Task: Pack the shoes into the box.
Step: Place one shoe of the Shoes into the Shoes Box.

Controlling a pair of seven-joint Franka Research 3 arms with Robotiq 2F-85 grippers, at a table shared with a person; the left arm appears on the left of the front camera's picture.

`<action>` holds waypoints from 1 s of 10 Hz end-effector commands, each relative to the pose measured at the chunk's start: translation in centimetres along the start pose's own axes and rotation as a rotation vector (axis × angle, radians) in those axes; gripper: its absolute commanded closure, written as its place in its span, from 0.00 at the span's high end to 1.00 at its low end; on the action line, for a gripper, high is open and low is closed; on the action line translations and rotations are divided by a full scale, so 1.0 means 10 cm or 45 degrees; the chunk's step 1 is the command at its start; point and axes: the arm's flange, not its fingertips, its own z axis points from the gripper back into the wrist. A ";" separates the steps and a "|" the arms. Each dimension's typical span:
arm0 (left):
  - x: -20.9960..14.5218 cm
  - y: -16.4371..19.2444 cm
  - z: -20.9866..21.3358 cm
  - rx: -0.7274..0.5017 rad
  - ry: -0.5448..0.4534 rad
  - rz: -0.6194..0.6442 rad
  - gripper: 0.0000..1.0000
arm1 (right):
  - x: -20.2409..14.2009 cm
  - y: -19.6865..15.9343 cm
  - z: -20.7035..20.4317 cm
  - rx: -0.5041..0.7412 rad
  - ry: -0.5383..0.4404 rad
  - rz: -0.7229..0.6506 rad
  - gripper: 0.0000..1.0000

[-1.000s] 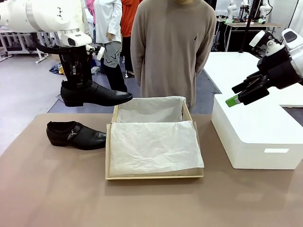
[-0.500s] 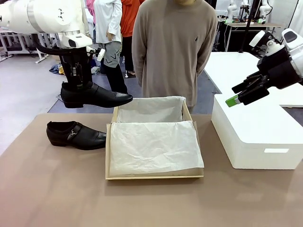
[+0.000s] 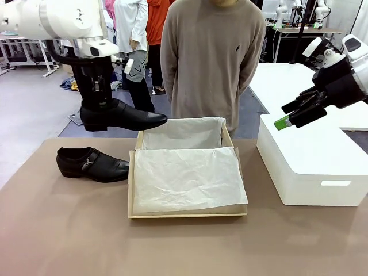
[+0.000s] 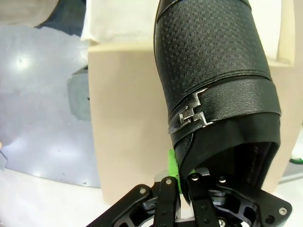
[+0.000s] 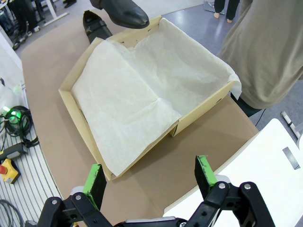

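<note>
One shoe (image 3: 123,117) aloft, second shoe (image 3: 92,164) beside open box (image 3: 187,215).

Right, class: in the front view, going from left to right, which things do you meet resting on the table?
Black shoe → tan cardboard box → white block.

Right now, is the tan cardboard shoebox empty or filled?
Empty: just white tissue paper in the tan cardboard shoebox; the left pincer holds one glossy black shoe, the second shoe lies outside.
</note>
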 end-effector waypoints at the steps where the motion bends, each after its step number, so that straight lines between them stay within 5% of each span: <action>1: 0.38 0.02 0.21 -0.036 0.022 0.041 0.00 | 0.00 -0.03 -0.01 0.020 -0.027 0.023 1.00; 10: 1.65 0.13 -0.20 -0.073 0.052 -0.129 0.00 | 0.00 -0.03 -0.01 0.020 -0.027 0.023 1.00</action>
